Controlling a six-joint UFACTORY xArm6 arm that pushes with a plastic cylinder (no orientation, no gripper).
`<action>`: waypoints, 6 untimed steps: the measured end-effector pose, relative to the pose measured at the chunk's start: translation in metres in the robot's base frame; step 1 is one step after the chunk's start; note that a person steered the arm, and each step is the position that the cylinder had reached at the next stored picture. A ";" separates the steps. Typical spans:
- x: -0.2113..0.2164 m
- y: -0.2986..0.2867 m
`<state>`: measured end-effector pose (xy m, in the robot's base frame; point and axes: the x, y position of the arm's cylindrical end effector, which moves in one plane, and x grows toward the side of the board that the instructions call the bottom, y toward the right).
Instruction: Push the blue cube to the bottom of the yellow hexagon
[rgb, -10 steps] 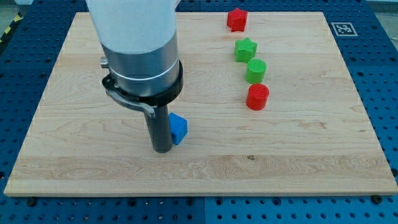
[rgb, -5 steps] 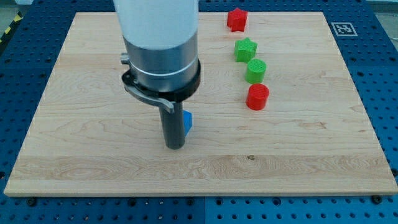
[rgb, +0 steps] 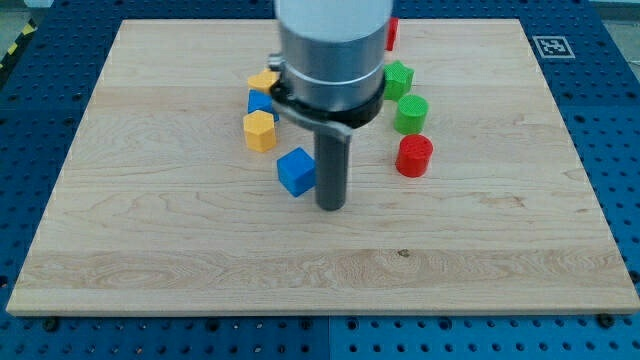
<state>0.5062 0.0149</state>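
The blue cube (rgb: 296, 171) lies on the wooden board (rgb: 150, 230), below and to the right of the yellow hexagon (rgb: 259, 131), with a gap between them. My tip (rgb: 330, 205) rests on the board just right of the blue cube, close to its lower right side. The rod and the arm's body rise above it and hide part of the board's upper middle.
A second blue block (rgb: 260, 102) and a yellow block (rgb: 264, 80) sit above the hexagon. A green star (rgb: 399, 78), a green cylinder (rgb: 411, 114) and a red cylinder (rgb: 414, 156) line up at the right. A red block (rgb: 391, 33) peeks out near the top.
The arm has moved to the view's right, passing from the blue cube's left side to its right side. The yellow and blue blocks it hid before now show.
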 end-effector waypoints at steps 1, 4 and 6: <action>-0.012 0.005; -0.033 -0.044; -0.016 -0.006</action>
